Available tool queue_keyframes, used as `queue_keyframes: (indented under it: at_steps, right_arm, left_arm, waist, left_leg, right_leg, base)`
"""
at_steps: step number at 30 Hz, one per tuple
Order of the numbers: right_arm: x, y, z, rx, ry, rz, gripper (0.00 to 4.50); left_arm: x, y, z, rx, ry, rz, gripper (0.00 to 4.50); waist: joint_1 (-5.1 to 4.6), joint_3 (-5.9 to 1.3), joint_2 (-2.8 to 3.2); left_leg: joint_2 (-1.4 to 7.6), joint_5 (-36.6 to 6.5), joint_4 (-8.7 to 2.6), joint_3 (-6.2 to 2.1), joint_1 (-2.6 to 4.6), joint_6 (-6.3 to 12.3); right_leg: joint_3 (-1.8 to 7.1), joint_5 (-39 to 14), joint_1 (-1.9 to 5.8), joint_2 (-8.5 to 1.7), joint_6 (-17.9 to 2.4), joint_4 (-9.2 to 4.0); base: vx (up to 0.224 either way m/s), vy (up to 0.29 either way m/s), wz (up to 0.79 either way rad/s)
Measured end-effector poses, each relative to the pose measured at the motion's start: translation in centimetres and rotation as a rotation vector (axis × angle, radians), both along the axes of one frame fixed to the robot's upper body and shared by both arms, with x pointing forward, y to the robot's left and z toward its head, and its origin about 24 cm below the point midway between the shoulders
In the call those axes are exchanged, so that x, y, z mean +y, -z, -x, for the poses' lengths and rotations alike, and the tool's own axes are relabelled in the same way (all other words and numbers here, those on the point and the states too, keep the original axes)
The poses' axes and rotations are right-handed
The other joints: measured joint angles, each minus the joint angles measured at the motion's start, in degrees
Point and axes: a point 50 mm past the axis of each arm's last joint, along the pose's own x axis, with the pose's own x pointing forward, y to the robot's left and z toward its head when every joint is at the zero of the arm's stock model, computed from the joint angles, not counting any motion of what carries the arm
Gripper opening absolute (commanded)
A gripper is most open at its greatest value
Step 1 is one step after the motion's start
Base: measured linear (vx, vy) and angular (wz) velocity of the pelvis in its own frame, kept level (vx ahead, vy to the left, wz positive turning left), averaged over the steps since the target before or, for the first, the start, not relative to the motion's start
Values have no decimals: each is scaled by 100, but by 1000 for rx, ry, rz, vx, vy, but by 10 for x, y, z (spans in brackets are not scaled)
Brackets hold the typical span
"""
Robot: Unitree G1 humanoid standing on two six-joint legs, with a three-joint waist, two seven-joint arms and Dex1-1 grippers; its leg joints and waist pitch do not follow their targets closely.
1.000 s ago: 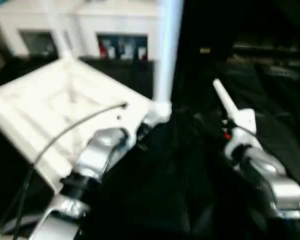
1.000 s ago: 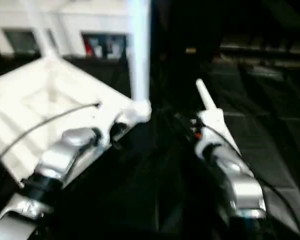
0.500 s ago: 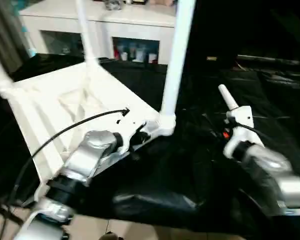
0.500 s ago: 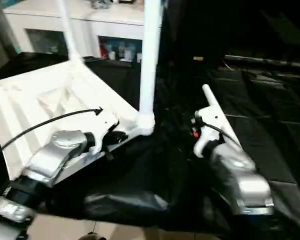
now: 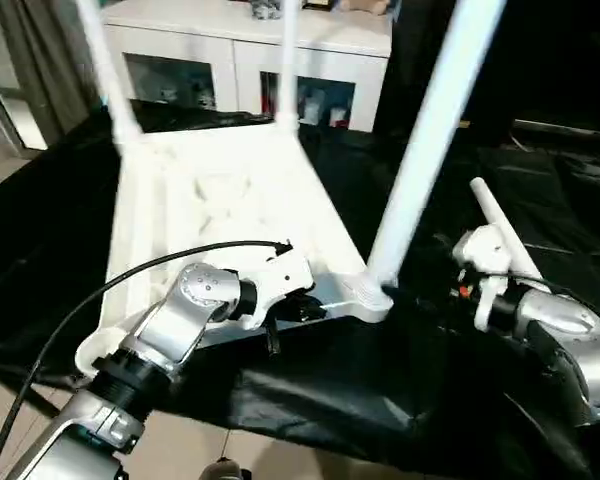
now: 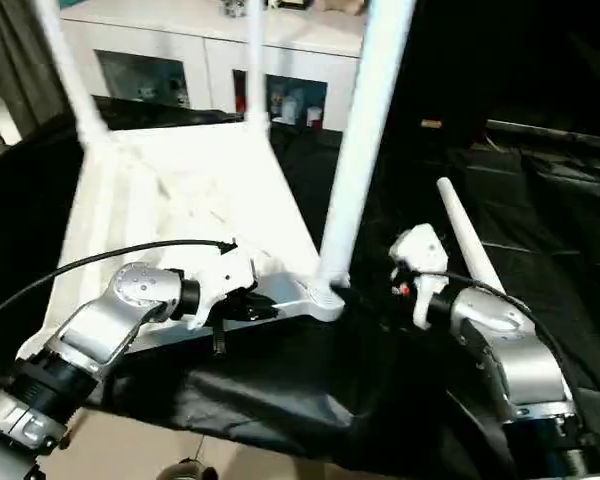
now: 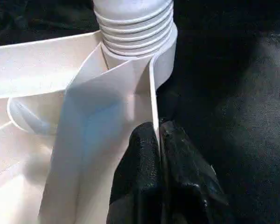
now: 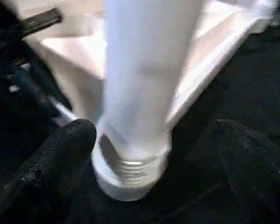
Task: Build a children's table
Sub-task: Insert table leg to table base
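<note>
My left claw (image 7: 157, 140) pinches the tabletop (image 5: 220, 200) rim by the corner leg (image 5: 420, 150) — right claw (image 8: 149, 154) spread wide around that leg's base.

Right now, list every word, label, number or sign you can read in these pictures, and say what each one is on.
None can be read.
The tabletop and its legs carry no print.
The coloured items behind the cabinet's glass doors are too small and blurred to read.

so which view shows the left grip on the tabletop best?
Left wrist view: the left gripper is pinched on the tabletop rim beside the leg socket. In the eye views the wrist covers the fingers; the right wrist view has them at its edge.
</note>
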Motion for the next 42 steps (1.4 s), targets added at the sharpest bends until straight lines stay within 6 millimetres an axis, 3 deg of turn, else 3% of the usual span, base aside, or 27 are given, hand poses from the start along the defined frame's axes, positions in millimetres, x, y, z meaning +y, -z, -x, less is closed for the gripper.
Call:
queue_keyframes:
  at_steps: [6, 10, 17, 33, 42]
  right_arm:
    - [4, 4, 4, 13, -57, 18, 439]
    - [2, 5, -1, 10, -37, 28, 439]
    - [5, 6, -7, 3, -36, 11, 439]
    - [12, 13, -11, 21, -65, 0, 290]
    - [13, 15, -11, 16, -67, -10, 264]
  left_arm:
    - [-1, -1, -1, -13, 15, -8, 0]
    - [-1, -4, -2, -21, 27, -7, 0]
    - [-1, -4, -3, -26, 31, -8, 0]
    - [0, -3, -3, -27, 32, -20, 0]
    - [2, -3, -3, -27, 30, -25, 0]
  waist:
    - [3, -1, 1]
    - [2, -2, 3]
    - [2, -2, 2]
    - [-2, -2, 2]
    - [-11, -2, 2]
  left_leg:
    - [5, 25, 0, 0, -19, 28]
    - [5, 59, 4, 5, -87, 59]
    - [5, 62, 7, 13, -91, 65]
    - [6, 62, 6, 13, -89, 64]
    - [6, 62, 6, 13, -87, 64]
  right_leg:
    - [-3, 14, -13, 1, 5, 11]
    - [-2, 10, -76, 1, 12, 11]
    - [0, 10, -79, -2, 11, 9]
    - [1, 13, -76, -2, 9, 13]
    - [1, 13, -75, -2, 9, 14]
  base:
    - [0, 0, 0]
    - [13, 2, 0]
    - [0, 0, 0]
    - [0, 0, 0]
    - [0, 0, 0]
